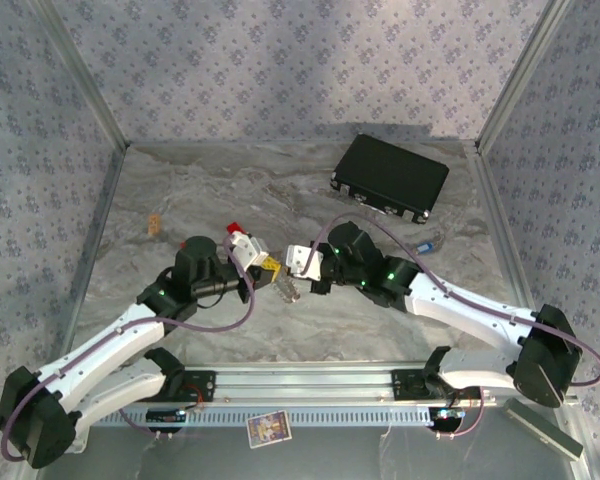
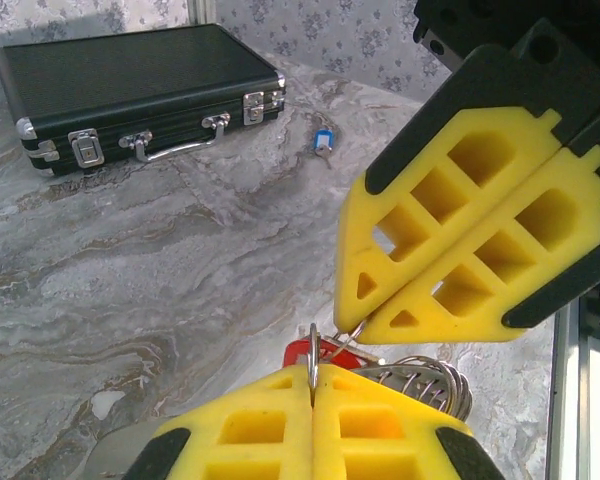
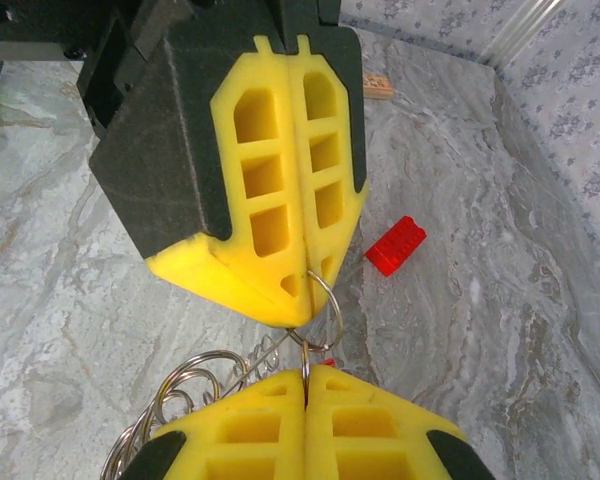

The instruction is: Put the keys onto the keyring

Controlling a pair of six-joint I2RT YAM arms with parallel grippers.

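Over the middle of the table my left gripper (image 1: 267,266) (image 2: 313,380) and right gripper (image 1: 296,264) (image 3: 305,380) meet tip to tip, both shut. The left one pinches a small thin metal ring (image 3: 327,296), with the red-orange key's head (image 2: 310,351) just behind its tips. The right gripper (image 2: 366,324) pinches a wire loop linked to that ring. The keyring (image 1: 287,290) hangs below them as a bunch of silvery coiled loops (image 2: 435,384) (image 3: 175,392). The blue key (image 1: 428,243) (image 2: 323,141) lies on the table, apart, by the black case.
A shut black case (image 1: 390,176) (image 2: 130,90) sits at the back right. A flat red rectangular piece (image 1: 236,227) (image 3: 396,245) lies just behind the left gripper. A small tan object (image 1: 155,222) rests at the left. Metal frame posts bound the table.
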